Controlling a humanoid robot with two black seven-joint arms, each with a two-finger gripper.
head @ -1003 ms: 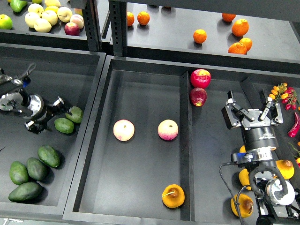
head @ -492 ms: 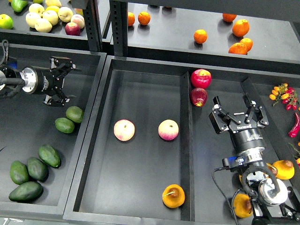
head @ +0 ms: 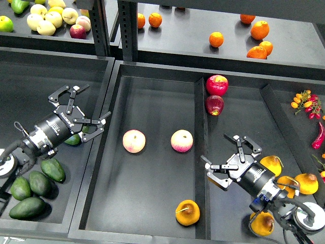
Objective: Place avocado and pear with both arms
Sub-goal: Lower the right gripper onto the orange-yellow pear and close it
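Note:
Several dark green avocados lie in the left tray: one (head: 53, 169) with others at the front left, and one (head: 74, 139) partly hidden under my left gripper. My left gripper (head: 81, 109) is open and empty, over the tray's right side, beside the wall. One pear (head: 187, 212) with a brown stem sits at the front of the middle tray. More pears (head: 270, 164) lie in the right tray around my right arm. My right gripper (head: 223, 158) is open and empty, near the divider, up and to the right of the middle-tray pear.
Two pink-yellow fruits (head: 134, 141) (head: 182, 141) lie in the middle tray (head: 152, 96). Two red apples (head: 217, 85) sit just right of the divider (head: 201, 152). Oranges (head: 259, 30) and apples (head: 46, 21) are on the back shelf. Chillies and tomatoes (head: 307, 101) lie at the far right.
My left gripper rose and swung right over the avocados by the wall. My right gripper dropped forward and turned left toward the divider. No fruit moved.

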